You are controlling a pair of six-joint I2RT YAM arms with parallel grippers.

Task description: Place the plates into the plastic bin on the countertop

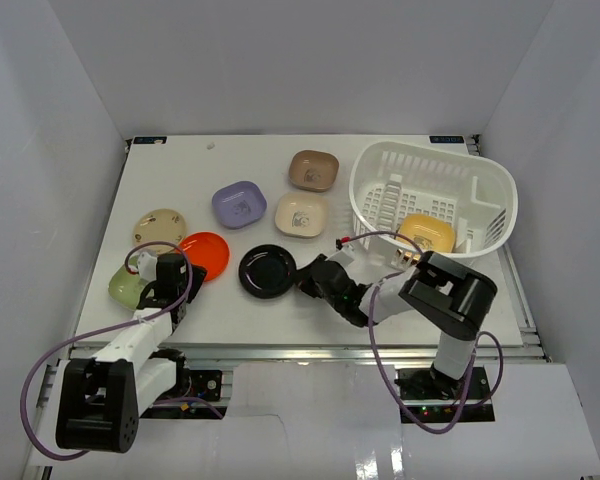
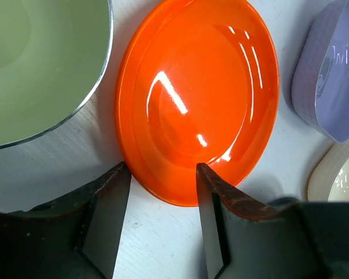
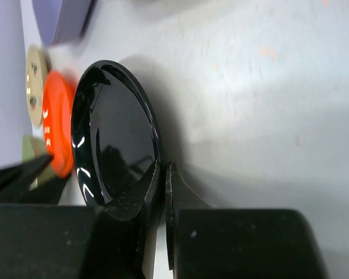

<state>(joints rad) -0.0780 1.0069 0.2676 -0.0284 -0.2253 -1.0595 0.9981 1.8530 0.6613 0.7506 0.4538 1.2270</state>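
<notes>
Only the gold plate (image 1: pixel 426 232) is held in the plastic bin (image 1: pixel 435 165) at the table's (image 1: pixel 180 170) far-right corner; seven are left out, the black plate (image 1: pixel 267 270) pinched by the closed right end effector (image 3: pixel 161 174) and the orange plate (image 2: pixel 198 99) straddled by the half-open left end effector (image 2: pixel 161 167).

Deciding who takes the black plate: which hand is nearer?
Right. The right hand grips the rim of the black plate; the left hand is apart, open at the orange plate.

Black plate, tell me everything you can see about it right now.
The black plate is round, shallow and glossy, plastic-looking, with a raised rim. It lies on the white countertop, right of the orange plate without touching it. The right gripper is shut on its right rim, one finger inside, one outside.
</notes>
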